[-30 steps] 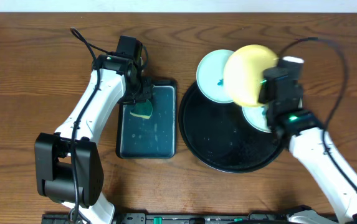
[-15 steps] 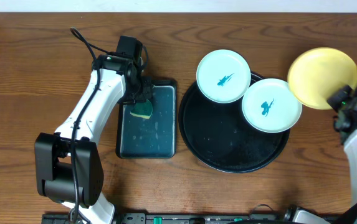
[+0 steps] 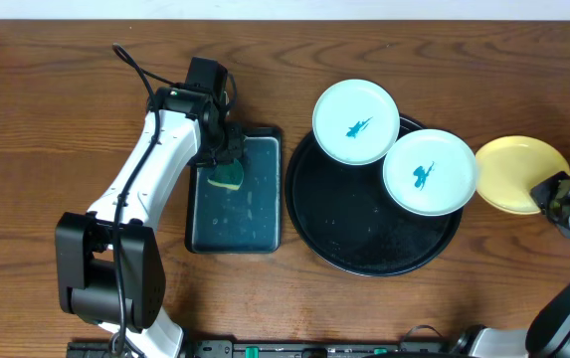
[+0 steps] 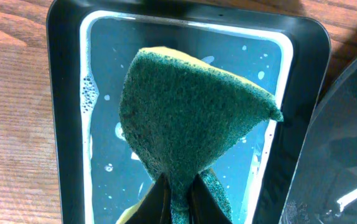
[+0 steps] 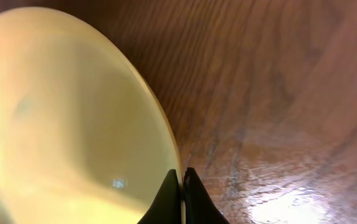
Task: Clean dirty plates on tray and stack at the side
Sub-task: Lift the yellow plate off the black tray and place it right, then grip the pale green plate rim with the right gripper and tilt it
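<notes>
Pale yellow round plate [image 3: 516,173], no smear visible on it, is shown off the tray at 3 o'clock, over the brown wooden table [image 3: 46,119]. Its rim at 4 o'clock is pinched between the closed jaws of the right gripper [image 3: 546,193]. Whether the plate lies fully flat on the wood cannot be told.

The step in hand is judged to be the setting-down of this plate as the base of the stack. It is best lowered until its foot bears evenly. The rim is then let go, and the fingers are drawn away outward, so that the plate is not dragged. A spot clear of the tray's rim is to be preferred.

Two pale bluish-white round plates, one [image 3: 356,121] at 12 o'clock and one [image 3: 430,171] at 2 o'clock, are seen overlapping the rim of the large glossy black round tray [image 3: 354,224]. Each bears a teal smear.

At 9 o'clock, a green-yellow sponge [image 4: 190,124] is clamped in the left gripper [image 4: 178,198] over the dark rectangular tray [image 3: 237,227] of soapy water.

Count: three plates, two trays, one sponge, two grippers.
</notes>
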You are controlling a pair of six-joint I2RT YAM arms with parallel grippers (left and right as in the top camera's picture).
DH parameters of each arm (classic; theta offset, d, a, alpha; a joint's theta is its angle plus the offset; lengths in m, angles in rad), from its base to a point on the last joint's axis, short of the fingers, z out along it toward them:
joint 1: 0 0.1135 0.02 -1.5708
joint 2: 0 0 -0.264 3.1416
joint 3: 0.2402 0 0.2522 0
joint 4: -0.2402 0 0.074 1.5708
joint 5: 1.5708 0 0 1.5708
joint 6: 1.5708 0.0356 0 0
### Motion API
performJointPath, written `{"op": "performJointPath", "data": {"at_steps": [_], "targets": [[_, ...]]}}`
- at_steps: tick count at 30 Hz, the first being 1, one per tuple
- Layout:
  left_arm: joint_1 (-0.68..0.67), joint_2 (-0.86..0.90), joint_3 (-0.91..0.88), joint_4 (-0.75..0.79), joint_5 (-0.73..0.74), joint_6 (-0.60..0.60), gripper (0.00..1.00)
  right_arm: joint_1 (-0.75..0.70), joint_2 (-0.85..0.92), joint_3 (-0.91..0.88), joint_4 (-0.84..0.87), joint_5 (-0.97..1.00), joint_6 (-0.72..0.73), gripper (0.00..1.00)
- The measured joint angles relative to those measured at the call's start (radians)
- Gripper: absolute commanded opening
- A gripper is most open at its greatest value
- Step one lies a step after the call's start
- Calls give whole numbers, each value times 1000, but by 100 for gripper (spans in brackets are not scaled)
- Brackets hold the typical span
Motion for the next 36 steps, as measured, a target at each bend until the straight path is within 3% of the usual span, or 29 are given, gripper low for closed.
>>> {"op": "performJointPath", "data": {"at_steps": [2,5,6,10,14,21,36], "targets": [[0,0,0,0,0,0,8,1,16,0,0,-11,0,3],[0,0,0,0,0,0,8,2,22,0,2,-21,10,34],[0,0,0,0,0,0,7,2,22,0,5,-24,5,40],[0,0,0,0,0,0,8,2,22,0,54,-78,-5,43],[0,0,0,0,0,0,7,13,22,2,128,-243,-72,55],[0,0,0,0,0,0,7,124,22,2,126,-466,-268,51],[0,0,0,0,0,0,7,275,22,2,120,-331,-367,37]]}}
